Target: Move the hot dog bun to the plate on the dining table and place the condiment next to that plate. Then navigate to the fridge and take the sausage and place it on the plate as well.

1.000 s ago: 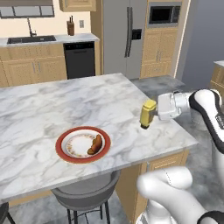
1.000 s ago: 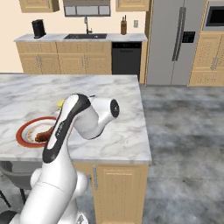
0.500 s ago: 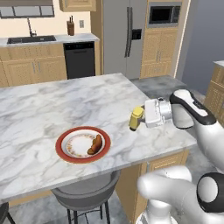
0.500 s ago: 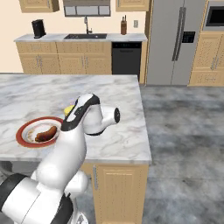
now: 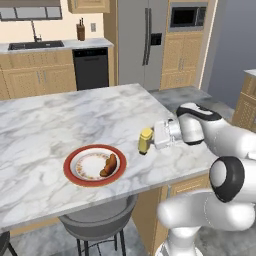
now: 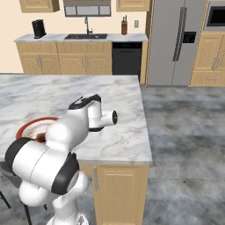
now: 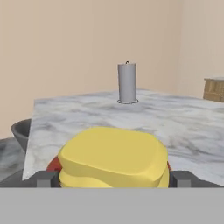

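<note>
My gripper (image 5: pixel 150 141) is shut on the condiment (image 5: pixel 145 141), a yellow bottle held upright low over the marble dining table (image 5: pixel 45 120). It is just right of the plate; I cannot tell whether its base touches the marble. The red-rimmed plate (image 5: pixel 75 157) lies near the front edge with the brown hot dog bun (image 5: pixel 108 164) on its right side. In the hand view the condiment (image 7: pixel 113 155) sits between my fingertips (image 7: pixel 181 178). In the right base view my arm covers most of the plate (image 6: pixel 30 126). The fridge (image 5: pixel 142 42) stands at the back wall. The sausage is on the plate.
A grey stool (image 5: pixel 97 225) stands under the table's front edge below the plate. A grey cylinder (image 7: pixel 127 83) stands farther along the table. Behind are the sink counter (image 5: pixel 35 46), a dark dishwasher (image 5: pixel 91 67) and wooden cabinets (image 5: pixel 182 60).
My gripper has carried the condiment leftward across the table from near its right edge, ending close beside the plate. The plate and bun have stayed put.
</note>
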Controlling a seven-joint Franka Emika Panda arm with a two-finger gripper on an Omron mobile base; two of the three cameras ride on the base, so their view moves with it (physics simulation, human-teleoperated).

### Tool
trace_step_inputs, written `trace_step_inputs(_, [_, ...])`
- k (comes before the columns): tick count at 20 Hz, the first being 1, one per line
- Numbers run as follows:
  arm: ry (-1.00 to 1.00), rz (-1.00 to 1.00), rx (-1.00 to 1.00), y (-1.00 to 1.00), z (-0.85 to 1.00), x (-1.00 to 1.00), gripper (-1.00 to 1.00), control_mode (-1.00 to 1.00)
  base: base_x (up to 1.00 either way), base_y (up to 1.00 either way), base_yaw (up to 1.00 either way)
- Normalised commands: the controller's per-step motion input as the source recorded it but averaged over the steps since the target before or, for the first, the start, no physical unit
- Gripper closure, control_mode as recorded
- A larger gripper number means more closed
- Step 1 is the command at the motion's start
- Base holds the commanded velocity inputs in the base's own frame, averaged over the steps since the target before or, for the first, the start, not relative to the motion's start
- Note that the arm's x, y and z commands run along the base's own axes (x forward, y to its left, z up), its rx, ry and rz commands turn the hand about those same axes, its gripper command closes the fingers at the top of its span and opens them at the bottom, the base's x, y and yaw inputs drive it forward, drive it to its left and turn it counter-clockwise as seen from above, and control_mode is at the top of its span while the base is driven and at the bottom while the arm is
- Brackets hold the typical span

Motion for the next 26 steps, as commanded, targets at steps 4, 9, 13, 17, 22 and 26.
trace_step_inputs(4, [0.16, 0.02, 0.0, 0.34, -0.5, 0.48, 1.0, -1.0, 0.0, 0.0, 0.0])
trace_step_inputs(9, [0.04, 0.03, 0.0, 0.19, -0.39, 0.31, 1.0, -1.0, 0.0, 0.0, 0.0])
trace_step_inputs(13, [-0.01, 0.04, 0.0, 0.03, -0.34, 0.01, 1.0, -1.0, 0.0, 0.0, 0.0])
trace_step_inputs(17, [0.0, 0.03, 0.0, 0.01, -0.31, 0.06, 1.0, -1.0, 0.0, 0.0, 0.0])
trace_step_inputs(22, [-0.03, 0.04, 0.0, 0.09, -0.17, 0.07, 1.0, -1.0, 0.0, 0.0, 0.0])
trace_step_inputs(26, [-0.05, 0.03, 0.0, 0.11, -0.17, 0.07, 1.0, -1.0, 0.0, 0.0, 0.0])
